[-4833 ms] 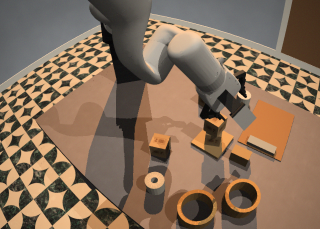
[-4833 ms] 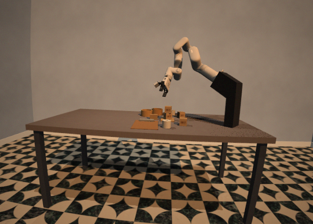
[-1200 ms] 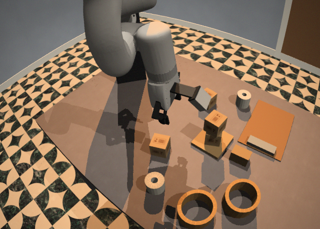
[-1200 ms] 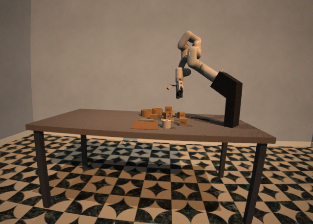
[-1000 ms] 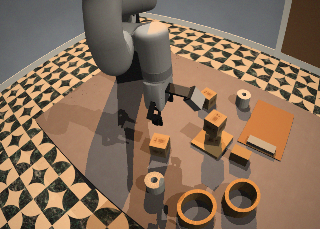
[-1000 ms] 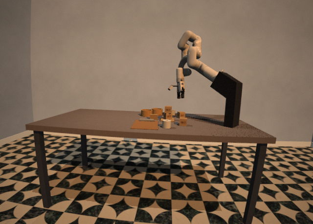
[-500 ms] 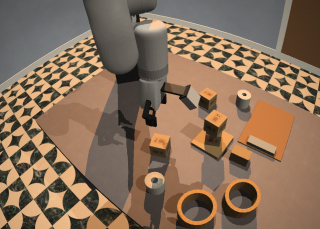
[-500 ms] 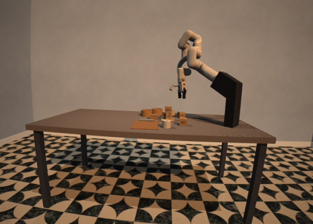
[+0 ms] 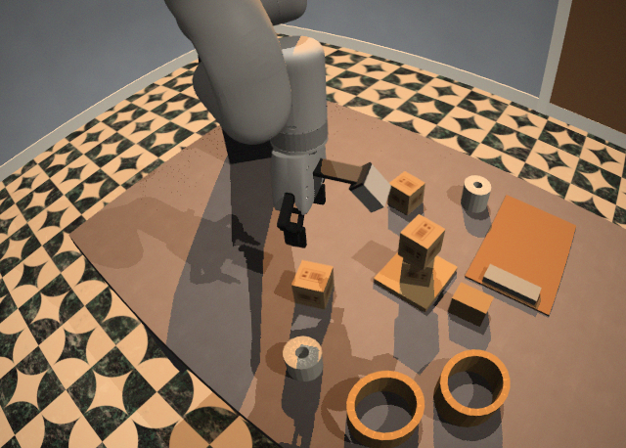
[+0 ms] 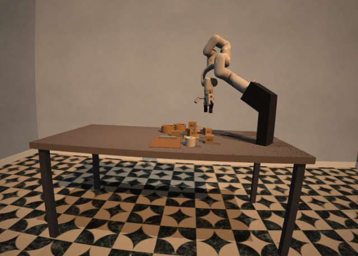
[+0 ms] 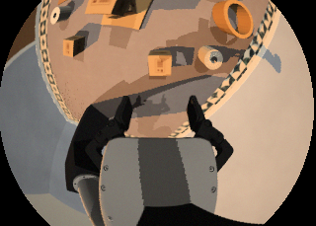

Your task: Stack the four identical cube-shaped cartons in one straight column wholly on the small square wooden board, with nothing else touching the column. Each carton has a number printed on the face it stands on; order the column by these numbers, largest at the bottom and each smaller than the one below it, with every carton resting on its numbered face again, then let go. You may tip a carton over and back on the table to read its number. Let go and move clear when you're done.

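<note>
Top view first: two of the four cartons are up on the small wooden board (image 9: 444, 271) (image 10: 197, 137) (image 11: 123, 22), one on the other. The bottom carton (image 9: 418, 275) (image 10: 192, 132) sits on the wood, and the upper carton (image 9: 422, 241) (image 10: 192, 124) (image 11: 101, 1) sits on top of it. They look close to straight, but I can't be sure from here.

So it looks like about half of the building is done. Two cartons are left on the table (image 9: 556, 362) (image 10: 115, 143). The left carton (image 9: 312, 282) (image 10: 207, 131) (image 11: 160, 64) stands to the left of the board. The far carton (image 9: 406, 193) (image 10: 209, 139) (image 11: 74, 46) stands on the far side of it. Both sit flat, apart from the board and from each other.

The gripper (image 9: 307, 215) (image 10: 208, 109) (image 11: 159, 102) is wide open and has nothing in it. It hangs high above the table, to the left of the board.

The secret numbers are on the bottoms, and none of them can be seen. That means I can't tell if the two on the board are in the right order. If they are, the next job may be to fetch the carton with the bigger number of the two left, then the smallest one last.

A plain block (image 9: 469, 304) (image 10: 175, 133) stands just beside the board, on the near right. It must not touch the tower. A bump on the way in could knock the tower crooked.
</note>
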Motion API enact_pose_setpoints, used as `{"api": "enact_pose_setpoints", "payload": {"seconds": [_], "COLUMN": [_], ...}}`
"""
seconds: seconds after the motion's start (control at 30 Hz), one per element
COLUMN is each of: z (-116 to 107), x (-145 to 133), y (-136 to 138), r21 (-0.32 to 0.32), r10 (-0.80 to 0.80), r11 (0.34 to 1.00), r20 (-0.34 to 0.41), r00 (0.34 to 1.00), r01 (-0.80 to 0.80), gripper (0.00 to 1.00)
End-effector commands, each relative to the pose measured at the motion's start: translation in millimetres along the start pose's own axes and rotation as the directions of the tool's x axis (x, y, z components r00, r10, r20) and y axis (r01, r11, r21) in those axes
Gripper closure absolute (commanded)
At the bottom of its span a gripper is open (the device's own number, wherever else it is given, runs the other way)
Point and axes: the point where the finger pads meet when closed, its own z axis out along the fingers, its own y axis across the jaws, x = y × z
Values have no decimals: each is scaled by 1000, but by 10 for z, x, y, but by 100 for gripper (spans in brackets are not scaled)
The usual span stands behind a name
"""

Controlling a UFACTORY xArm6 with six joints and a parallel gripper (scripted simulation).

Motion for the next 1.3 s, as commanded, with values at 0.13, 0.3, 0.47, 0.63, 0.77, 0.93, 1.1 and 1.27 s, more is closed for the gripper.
{"api": "enact_pose_setpoints", "payload": {"seconds": [0.13, 0.3, 0.47, 0.63, 0.77, 0.93, 1.1, 1.27], "z": [22, 40, 54, 83, 112, 154, 184, 240], "x": [-4, -9, -13, -20, -24, -28, -29, -26], "y": [-1, -2, -2, -2, -2, 0, 1, 3], "r21": [-9, -9, -8, -8, -8, -8, -8, -9], "r10": [2, 2, 2, 2, 2, 2, 2, 2], "r11": [1000, 1000, 1000, 1000, 1000, 1000, 1000, 1000], "r20": [-22, -20, -18, -15, -13, -11, -10, -11], "r00": [1000, 1000, 1000, 1000, 1000, 1000, 1000, 1000], "r01": [-2, -2, -2, -2, -2, -2, -2, -2], "gripper": [0, 0, 0, 0, 0, 0, 0, 0]}}
